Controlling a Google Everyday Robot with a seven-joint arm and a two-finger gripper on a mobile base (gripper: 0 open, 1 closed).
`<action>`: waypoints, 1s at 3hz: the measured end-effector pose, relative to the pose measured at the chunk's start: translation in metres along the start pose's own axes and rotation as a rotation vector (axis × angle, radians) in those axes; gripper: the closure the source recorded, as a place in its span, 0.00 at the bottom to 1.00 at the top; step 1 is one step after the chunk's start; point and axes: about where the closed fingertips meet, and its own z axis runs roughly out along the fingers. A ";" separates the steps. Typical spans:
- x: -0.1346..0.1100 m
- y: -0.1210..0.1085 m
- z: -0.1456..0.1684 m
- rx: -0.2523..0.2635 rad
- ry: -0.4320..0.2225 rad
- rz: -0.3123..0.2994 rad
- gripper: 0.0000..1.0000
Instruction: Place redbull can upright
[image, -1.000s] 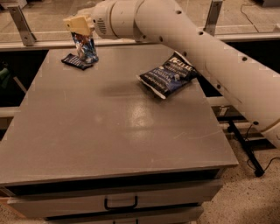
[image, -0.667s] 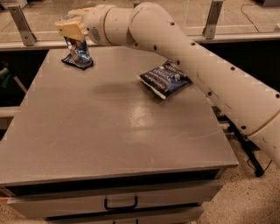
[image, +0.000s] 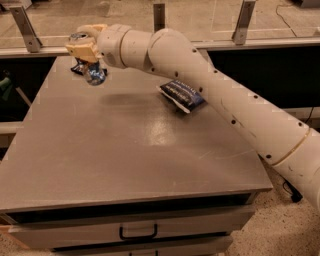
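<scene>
Slim silver-and-blue redbull can (image: 94, 75) clamped in the gripper (image: 84, 49) over the far-left corner of the table.

The can stands nearly upright with a slight tilt. Its silver top shows above the tan fingers and its lower end points down at the grey flat-topped table (image: 125, 165); the base is clear of the surface. The gripper is closed around the can's upper part. A small flat dark-blue packet (image: 77, 68) lies on the table just behind the can. A larger dark-blue crinkly snack bag (image: 181, 95) lies well apart to the right, under the white jointed arm (image: 225, 105), which reaches in from the right edge. A drawer with a black handle (image: 138, 233) sits below the tabletop.
</scene>
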 end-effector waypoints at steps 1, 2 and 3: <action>0.014 0.002 -0.003 -0.011 -0.041 0.028 1.00; 0.024 0.005 -0.007 -0.024 -0.063 0.038 1.00; 0.036 0.009 -0.010 -0.047 -0.061 0.029 0.84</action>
